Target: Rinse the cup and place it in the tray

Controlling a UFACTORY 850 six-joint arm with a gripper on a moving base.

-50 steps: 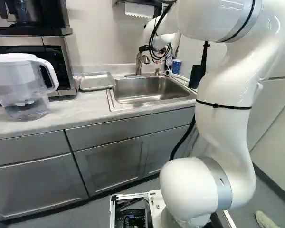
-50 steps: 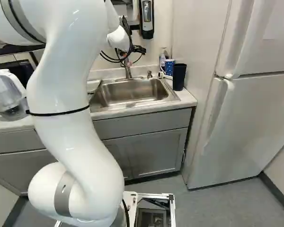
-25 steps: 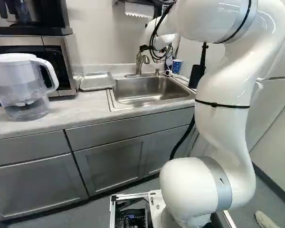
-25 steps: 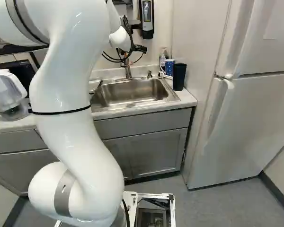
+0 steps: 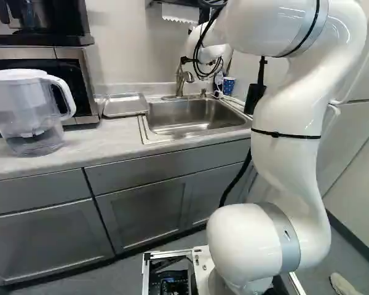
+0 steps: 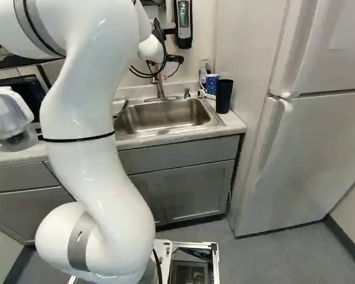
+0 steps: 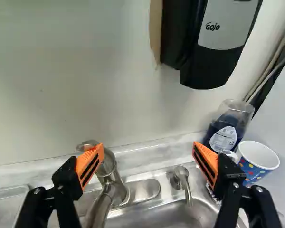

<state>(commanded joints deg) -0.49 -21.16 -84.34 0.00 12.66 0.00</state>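
Past the grey rectangular tray (image 5: 125, 105) and curved metal tap (image 7: 106, 178), which a low swing could clip, the black orange-padded gripper (image 7: 147, 146) gapes wide, empty, short of the blue spotted paper cup (image 7: 256, 164) near the pale worktop (image 5: 92, 147)'s back right corner.

Brand print (image 7: 212, 26) on dispenser (image 7: 206, 71), label (image 7: 223, 139) on bottle (image 7: 241, 114)

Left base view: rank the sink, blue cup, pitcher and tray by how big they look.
1. Pitcher and sink, unranked: sink wider, pitcher taller and nearer the camera.
2. Tray.
3. Blue cup.
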